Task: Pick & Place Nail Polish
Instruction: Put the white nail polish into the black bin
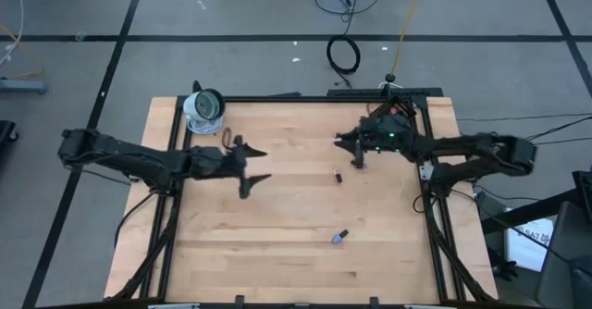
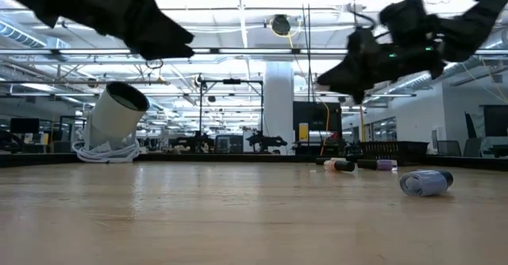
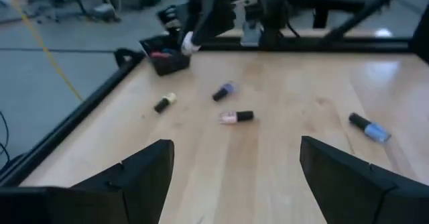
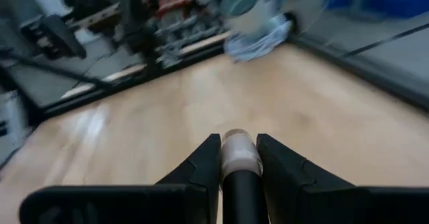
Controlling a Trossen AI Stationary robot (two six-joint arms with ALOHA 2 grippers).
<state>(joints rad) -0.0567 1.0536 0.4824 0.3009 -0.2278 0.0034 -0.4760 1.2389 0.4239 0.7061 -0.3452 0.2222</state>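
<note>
My right gripper (image 1: 344, 142) hangs over the table's far right part, shut on a pale nail polish bottle (image 4: 240, 158). My left gripper (image 1: 256, 165) is open above the table's left middle with nothing between its fingers. Loose nail polish bottles lie on their sides on the wood: a beige one (image 3: 164, 102), a purple one (image 3: 224, 91), a pink one (image 3: 236, 117) and a blue one (image 3: 369, 127). From above, the pink one (image 1: 338, 175) and the blue one (image 1: 340, 237) show. My right gripper pinches the pale bottle between its two fingers, which lie along it. The dark cap (image 4: 241, 190) reaches back between the fingers, and the pale glass end (image 4: 239, 147) sticks out past the fingertips. The fingers come about level from the table's right. The bottle is lifted clear of the table.
A small black box (image 3: 167, 60) with bottles in it stands at the far right corner, just behind my right gripper. A white round device (image 1: 203, 110) on coiled cable lies at the far left. A black frame rail (image 1: 314, 98) borders the table.
</note>
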